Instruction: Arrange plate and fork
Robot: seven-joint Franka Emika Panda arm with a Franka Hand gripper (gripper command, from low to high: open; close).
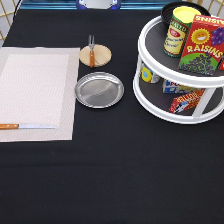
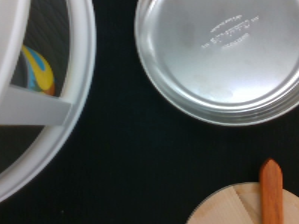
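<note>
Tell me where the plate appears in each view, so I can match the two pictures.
Exterior view: the plate lies on the black cloth near the middle, between the placemat and the white rack, just below the wooden disc. The hand is not in this view.
Wrist view: the plate fills the upper right.
Shared landmark: the fork lying on the disc; the wrist view shows its handle.

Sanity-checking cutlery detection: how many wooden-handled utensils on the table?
2. The fork lies on the wooden disc above the plate; the knife lies on the placemat at the exterior view's left. Gripper not in view.
</note>
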